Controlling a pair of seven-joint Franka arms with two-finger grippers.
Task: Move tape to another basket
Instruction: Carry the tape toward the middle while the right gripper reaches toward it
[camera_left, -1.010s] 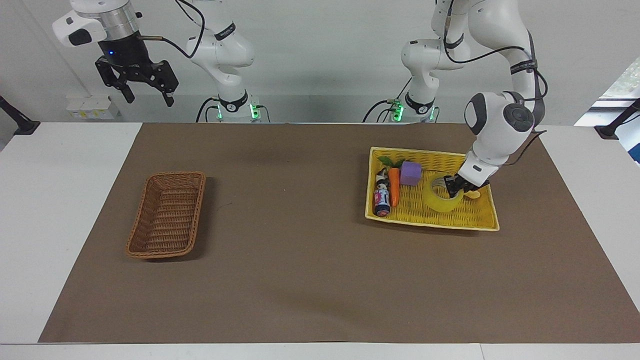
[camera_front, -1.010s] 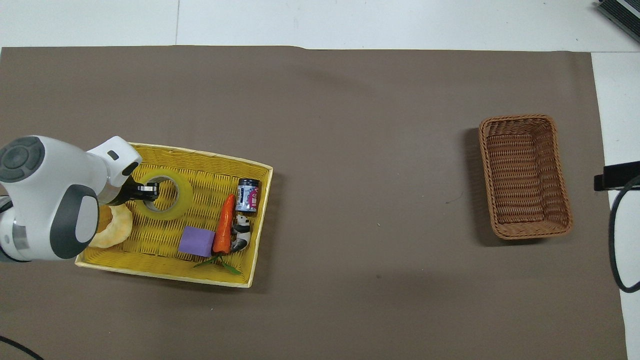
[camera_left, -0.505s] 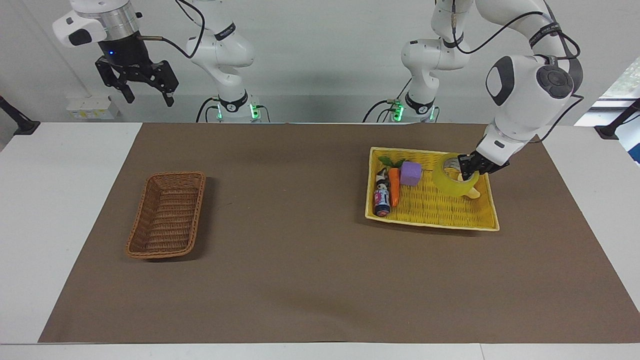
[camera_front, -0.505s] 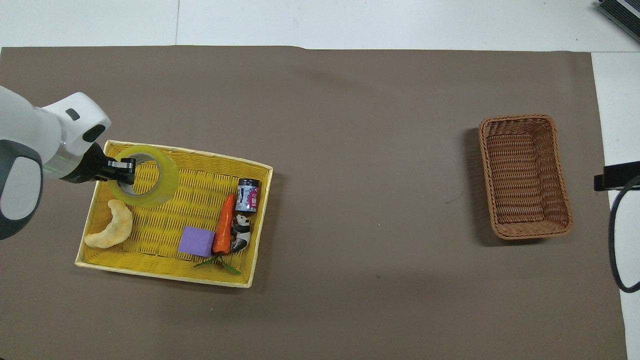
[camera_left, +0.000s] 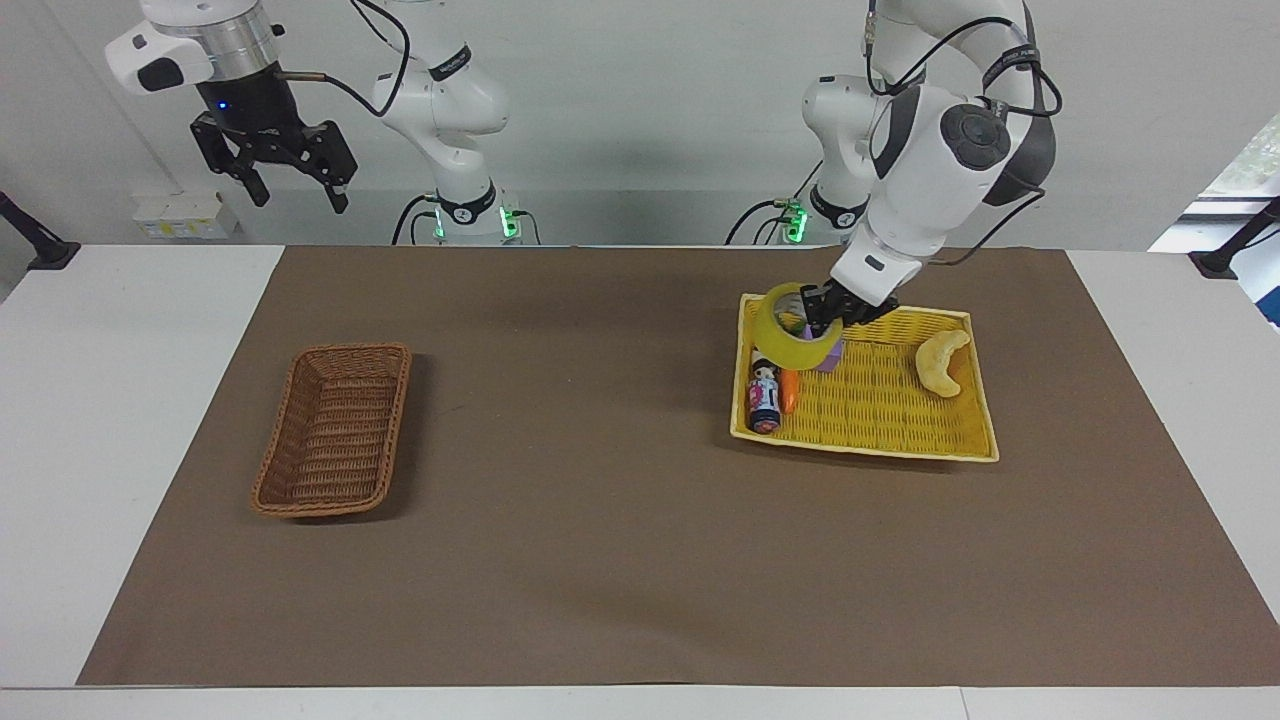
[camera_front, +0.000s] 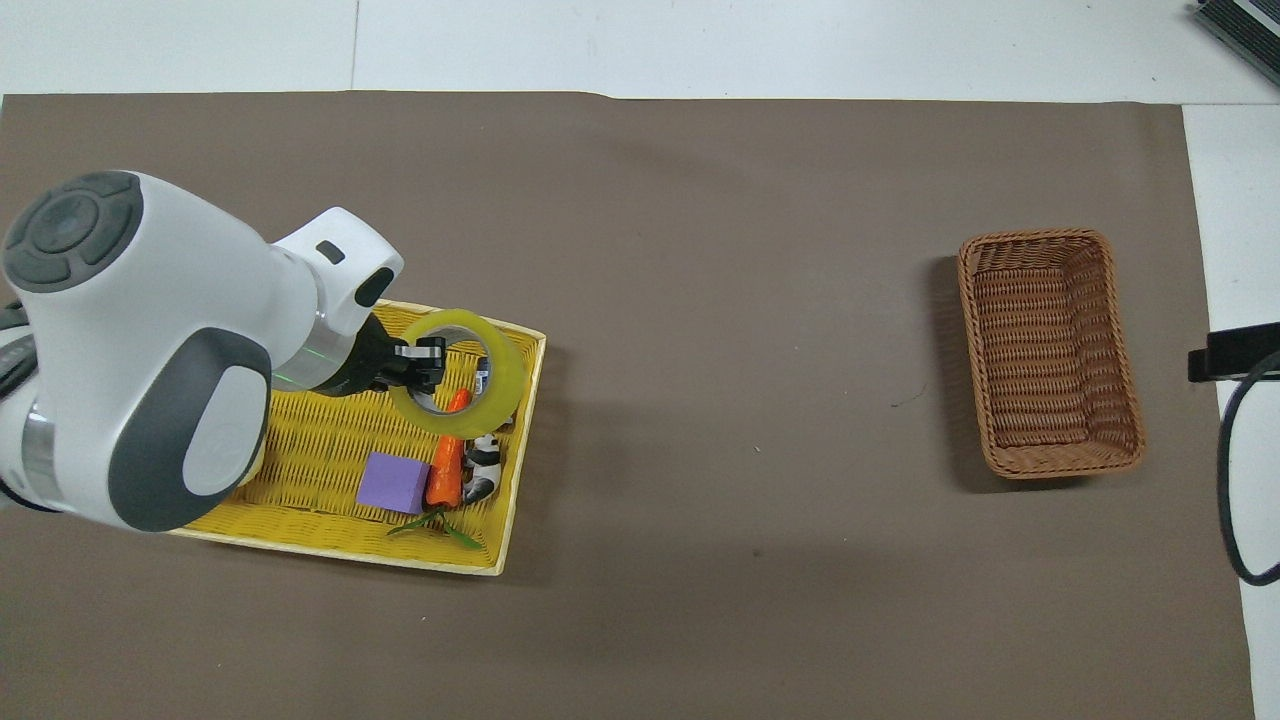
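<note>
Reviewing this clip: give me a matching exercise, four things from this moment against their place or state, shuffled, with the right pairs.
Things:
1. tape
2. brown wicker basket
3. crescent toy
4. right gripper

Places or states:
A. lying in the yellow basket, at the left arm's end
B. raised, open, waiting
C. held in the air by the left gripper over the yellow basket
D. on the mat toward the right arm's end, nothing in it

Pairs: 1-C, 2-D, 3-A, 4-B
</note>
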